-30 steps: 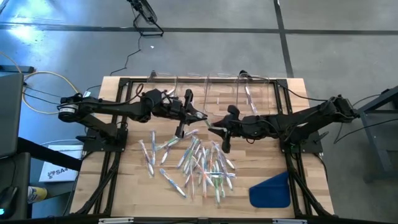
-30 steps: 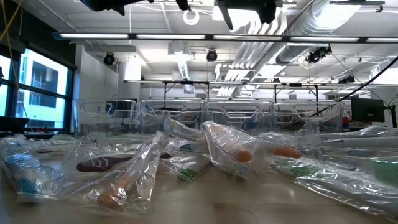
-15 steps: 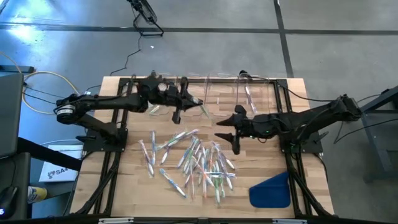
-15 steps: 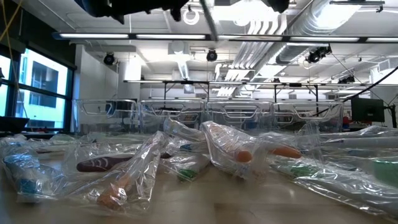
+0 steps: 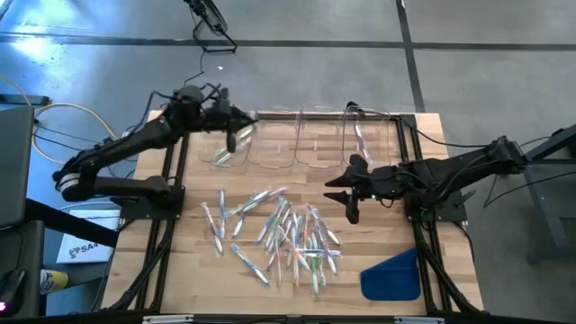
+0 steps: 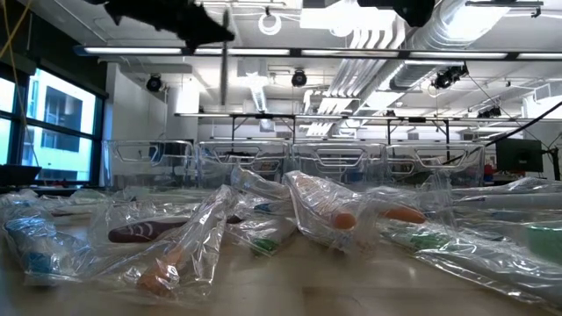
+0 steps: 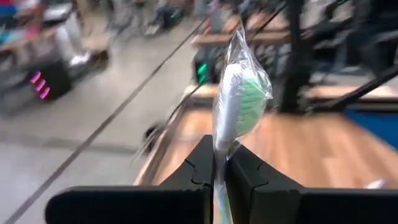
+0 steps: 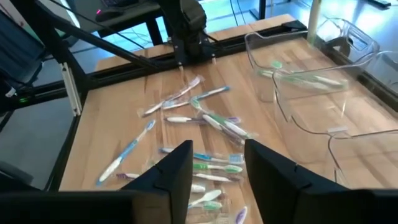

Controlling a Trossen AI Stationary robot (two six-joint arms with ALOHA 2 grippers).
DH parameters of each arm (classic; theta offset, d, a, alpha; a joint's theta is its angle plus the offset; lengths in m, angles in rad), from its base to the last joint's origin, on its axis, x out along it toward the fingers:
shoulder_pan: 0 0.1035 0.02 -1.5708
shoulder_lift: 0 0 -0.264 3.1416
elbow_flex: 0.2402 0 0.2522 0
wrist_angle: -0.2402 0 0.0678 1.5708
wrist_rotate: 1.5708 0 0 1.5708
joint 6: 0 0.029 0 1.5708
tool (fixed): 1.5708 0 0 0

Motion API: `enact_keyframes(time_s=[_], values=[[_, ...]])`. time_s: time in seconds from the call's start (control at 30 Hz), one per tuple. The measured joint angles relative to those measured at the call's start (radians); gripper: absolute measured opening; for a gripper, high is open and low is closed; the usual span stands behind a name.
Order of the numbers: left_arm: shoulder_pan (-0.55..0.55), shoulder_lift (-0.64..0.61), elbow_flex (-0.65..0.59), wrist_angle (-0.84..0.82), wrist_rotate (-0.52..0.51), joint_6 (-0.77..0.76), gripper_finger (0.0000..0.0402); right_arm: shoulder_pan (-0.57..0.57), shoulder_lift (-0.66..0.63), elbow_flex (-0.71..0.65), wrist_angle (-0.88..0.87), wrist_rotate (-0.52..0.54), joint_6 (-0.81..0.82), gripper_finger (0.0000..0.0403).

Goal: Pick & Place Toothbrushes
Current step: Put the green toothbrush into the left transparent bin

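Note:
Many toothbrushes (image 5: pixel 283 236) in clear wrappers lie heaped on the wooden table's middle; the right wrist view shows them too (image 8: pixel 205 121). My left gripper (image 5: pixel 236 135) is over the far-left clear bin (image 5: pixel 223 155), shut on a green-headed wrapped toothbrush (image 7: pixel 239 93). In the low view that brush (image 6: pixel 226 66) is a thin upright line under the gripper. My right gripper (image 5: pixel 347 196) hangs open above the pile's far right side, its fingers (image 8: pixel 180 168) holding nothing. My left gripper pinches the wrapped toothbrush by its handle (image 7: pixel 219 155) between its two fingers, a little below the green head. The fingers reach out nearly level and lie across the brush. The brush stands about upright, lifted clear of table and bin.
A row of clear bins (image 5: pixel 319 139) lines the table's far edge; the rightmost (image 5: pixel 364 135) holds a toothbrush (image 8: pixel 305 78). A blue flat piece (image 5: pixel 392 274) lies at the near right corner. Black frame rails run along the table's sides.
My right gripper has let go of the toothbrush that both grippers held over the table's middle, opened, and drawn back toward the right edge. My left gripper has swung with the brush toward the far left corner, over the leftmost bin, tipping up toward level.

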Motion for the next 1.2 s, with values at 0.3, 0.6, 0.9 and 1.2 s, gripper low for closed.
enact_keyframes(time_s=[0.3, 0.6, 0.9, 1.2], values=[[0.184, -0.006, -0.001, -0.333, -0.173, 0.095, 0.0013, 0.0, 0.008, 0.0, -0.001, -0.001, 0.004, 0.0112], [0.254, 0.074, -0.001, -0.453, -0.173, 0.096, 0.0015, 0.0, 0.007, 0.0, -0.001, -0.003, 0.004, 0.0106], [0.252, 0.213, -0.001, -0.462, -0.173, 0.103, 0.0015, 0.0, 0.007, 0.0, -0.002, -0.003, 0.004, 0.0106], [0.252, 0.279, -0.001, -0.457, -0.179, 0.095, 0.0022, 0.0, 0.007, 0.0, -0.002, -0.003, 0.004, 0.0106]])
